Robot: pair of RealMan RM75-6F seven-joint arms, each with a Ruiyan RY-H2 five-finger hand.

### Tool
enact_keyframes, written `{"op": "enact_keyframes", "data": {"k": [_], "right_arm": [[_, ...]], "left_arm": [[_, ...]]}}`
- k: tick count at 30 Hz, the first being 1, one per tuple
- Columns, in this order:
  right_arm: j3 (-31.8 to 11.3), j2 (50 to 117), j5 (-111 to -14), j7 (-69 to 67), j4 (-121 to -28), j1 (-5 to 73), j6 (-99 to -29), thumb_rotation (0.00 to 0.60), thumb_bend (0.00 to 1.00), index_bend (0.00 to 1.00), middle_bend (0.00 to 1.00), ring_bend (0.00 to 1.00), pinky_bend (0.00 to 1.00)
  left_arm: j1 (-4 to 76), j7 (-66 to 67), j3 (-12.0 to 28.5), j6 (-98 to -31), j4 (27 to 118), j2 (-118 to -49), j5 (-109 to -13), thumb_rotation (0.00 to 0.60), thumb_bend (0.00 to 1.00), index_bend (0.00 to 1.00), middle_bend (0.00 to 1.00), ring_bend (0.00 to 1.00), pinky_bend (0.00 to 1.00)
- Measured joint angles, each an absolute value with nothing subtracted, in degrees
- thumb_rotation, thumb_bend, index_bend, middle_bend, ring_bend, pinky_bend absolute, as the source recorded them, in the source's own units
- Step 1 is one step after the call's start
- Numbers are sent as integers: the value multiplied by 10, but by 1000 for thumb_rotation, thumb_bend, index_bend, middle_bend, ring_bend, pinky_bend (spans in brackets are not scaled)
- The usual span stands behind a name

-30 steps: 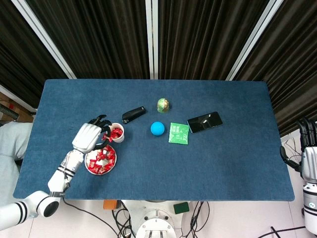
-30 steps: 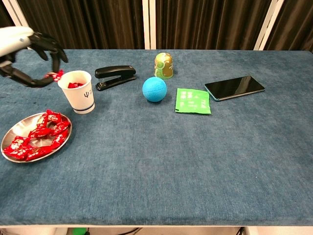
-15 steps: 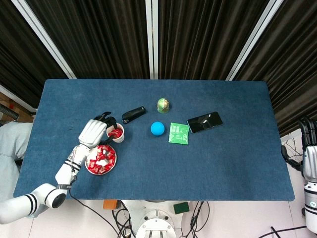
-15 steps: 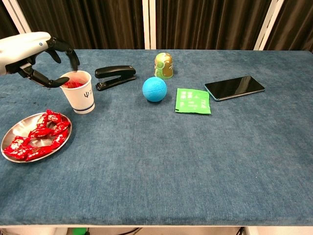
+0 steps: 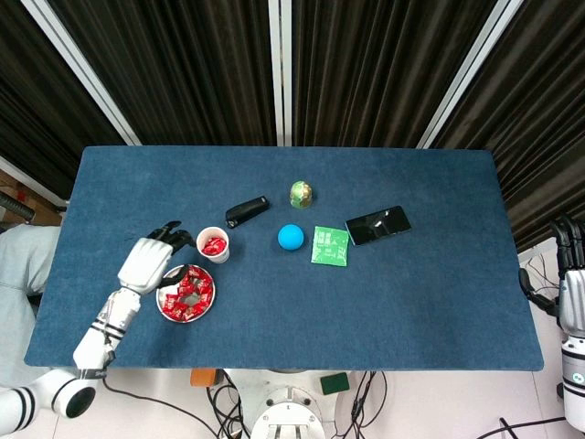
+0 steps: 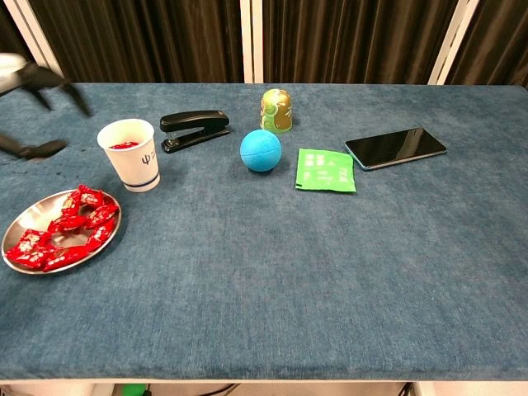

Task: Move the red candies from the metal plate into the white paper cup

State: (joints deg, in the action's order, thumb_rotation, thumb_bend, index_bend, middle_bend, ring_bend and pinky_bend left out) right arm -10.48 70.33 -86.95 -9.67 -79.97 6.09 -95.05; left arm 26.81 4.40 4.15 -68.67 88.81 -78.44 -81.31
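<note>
On the blue table [image 5: 411,283], the empty left hand [image 5: 146,263], fingers apart, should pinch one candy [image 5: 186,294] carefully from the plate [image 6: 25,219].

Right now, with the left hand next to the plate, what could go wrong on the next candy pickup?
The white paper cup stands close beside the metal plate, so the left hand could clip it in passing and tip it. The red candies lie heaped and overlapping, so a pinch might drag out several at once. The plate might also slide if pressed near its rim.
</note>
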Motion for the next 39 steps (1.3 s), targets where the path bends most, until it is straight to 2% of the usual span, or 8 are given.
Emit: {"op": "enact_keyframes", "data": {"k": [7,15,26,39], "right_arm": [[-103,706,-874,-93,-800,63,-949,600,341,0,0,0,0],[-101,705,-874,-90,-804,63,-948,600,341,0,0,0,0],[-102,706,-870,-93,-799,63,-946,600,341,0,0,0,0],[-102,709,-868,-94,-795,64,-942,600,341,0,0,0,0]], "left_arm": [[221,51,3,-707,902,-772,-799,600,335,381,238,109,251],[214,46,-11,-684,874,-804,-799,600,333,407,179,81,242],[212,62,-4,-677,816,-860,-795,600,333,419,167,63,222],[215,79,0,-665,789,-886,-796,600,333,429,167,63,222]]}}
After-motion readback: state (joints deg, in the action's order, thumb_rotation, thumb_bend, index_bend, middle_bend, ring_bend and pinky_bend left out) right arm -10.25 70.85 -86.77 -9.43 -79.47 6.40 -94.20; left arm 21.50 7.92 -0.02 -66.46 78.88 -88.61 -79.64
